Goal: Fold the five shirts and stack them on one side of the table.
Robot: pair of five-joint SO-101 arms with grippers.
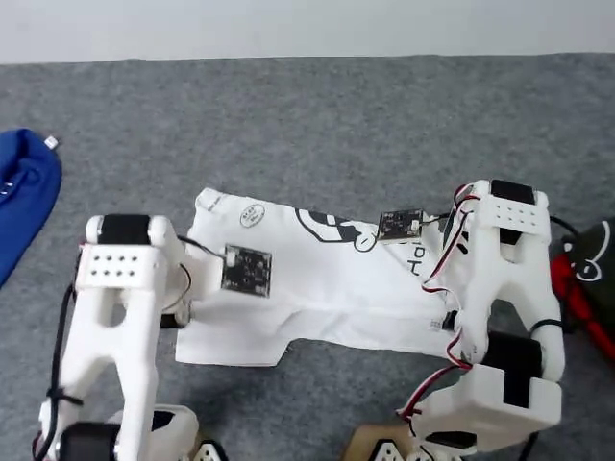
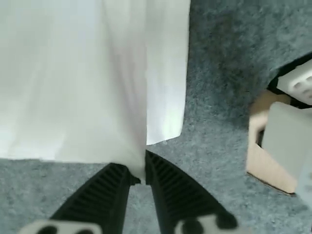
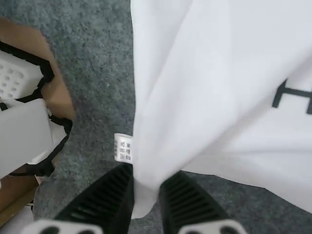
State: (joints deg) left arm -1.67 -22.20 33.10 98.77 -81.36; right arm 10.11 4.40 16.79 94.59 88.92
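Observation:
A white shirt (image 1: pixel 317 279) with a black print lies partly folded across the middle of the grey table. In the left wrist view my left gripper (image 2: pixel 138 171) is shut on the white shirt (image 2: pixel 87 78), pinching a fold at its edge between black ribbed fingers (image 2: pixel 168 187). In the right wrist view my right gripper (image 3: pixel 145 183) is shut on the white shirt (image 3: pixel 214 83) too, at an edge close to a small care label (image 3: pixel 123 147). From above, the left arm (image 1: pixel 120 279) stands at the shirt's left end and the right arm (image 1: pixel 500 279) at its right end.
A blue shirt (image 1: pixel 24 197) lies at the table's left edge. A red and black garment (image 1: pixel 586 279) sits at the right edge, behind the right arm. Bare grey carpet (image 1: pixel 317 125) stretches across the far side. The arms' bases (image 1: pixel 384 447) stand at the near edge.

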